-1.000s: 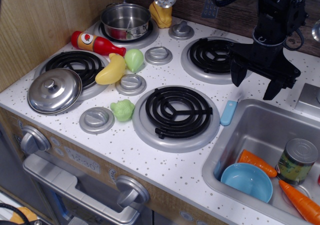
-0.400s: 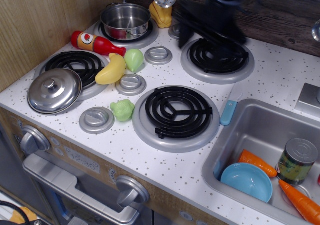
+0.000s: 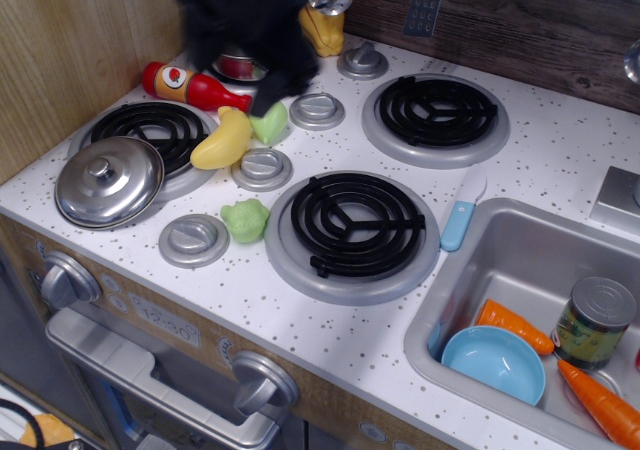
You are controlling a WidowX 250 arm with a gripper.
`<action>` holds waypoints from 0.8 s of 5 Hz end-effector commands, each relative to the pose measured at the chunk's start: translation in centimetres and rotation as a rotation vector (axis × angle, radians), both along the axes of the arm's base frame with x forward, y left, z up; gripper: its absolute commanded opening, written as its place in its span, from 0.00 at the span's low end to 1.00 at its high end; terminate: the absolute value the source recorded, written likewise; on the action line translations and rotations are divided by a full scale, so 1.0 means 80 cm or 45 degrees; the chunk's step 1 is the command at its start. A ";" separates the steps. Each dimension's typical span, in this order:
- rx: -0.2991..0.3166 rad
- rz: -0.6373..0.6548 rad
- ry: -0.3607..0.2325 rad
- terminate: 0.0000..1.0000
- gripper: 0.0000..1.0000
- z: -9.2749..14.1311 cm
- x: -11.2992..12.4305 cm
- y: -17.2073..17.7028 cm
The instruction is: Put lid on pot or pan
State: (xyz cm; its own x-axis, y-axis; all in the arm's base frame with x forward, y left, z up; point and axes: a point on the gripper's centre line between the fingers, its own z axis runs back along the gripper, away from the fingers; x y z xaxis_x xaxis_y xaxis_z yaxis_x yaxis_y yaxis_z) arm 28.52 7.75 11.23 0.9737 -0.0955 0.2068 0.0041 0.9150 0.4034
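Observation:
The shiny domed lid [image 3: 108, 180] with its centre knob lies on the front-left burner [image 3: 150, 128]. The steel pot [image 3: 238, 67] stands on the back-left burner, and only a sliver of it shows behind my gripper. My gripper [image 3: 235, 78] is a dark motion blur hanging over the pot at the back left, well away from the lid. Its two prongs look spread, with the pot showing between them, and it holds nothing.
A red ketchup bottle [image 3: 190, 87], a yellow banana [image 3: 225, 138], a green pear [image 3: 268, 120] and a green toy [image 3: 246, 220] lie between the burners among grey stove dials [image 3: 262, 166]. A blue-handled knife [image 3: 460, 215] lies by the sink [image 3: 500, 260], which holds a blue bowl [image 3: 495, 363], a can [image 3: 593, 322] and carrots.
My gripper has swept from the right side by the sink, across the back-right burner, to the back left over the pot. Lid and pot have not moved.

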 end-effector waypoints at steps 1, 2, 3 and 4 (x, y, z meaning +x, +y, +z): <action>0.040 0.006 -0.179 0.00 1.00 -0.023 -0.034 0.091; 0.007 0.038 -0.236 0.00 1.00 -0.045 -0.048 0.138; -0.024 0.080 -0.272 0.00 1.00 -0.057 -0.052 0.155; -0.081 0.065 -0.265 0.00 1.00 -0.070 -0.055 0.158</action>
State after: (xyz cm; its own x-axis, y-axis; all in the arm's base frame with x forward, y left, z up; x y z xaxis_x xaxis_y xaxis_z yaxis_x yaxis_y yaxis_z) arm 23.87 19.47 4.17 0.9221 -0.0096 0.3868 -0.1099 0.9520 0.2857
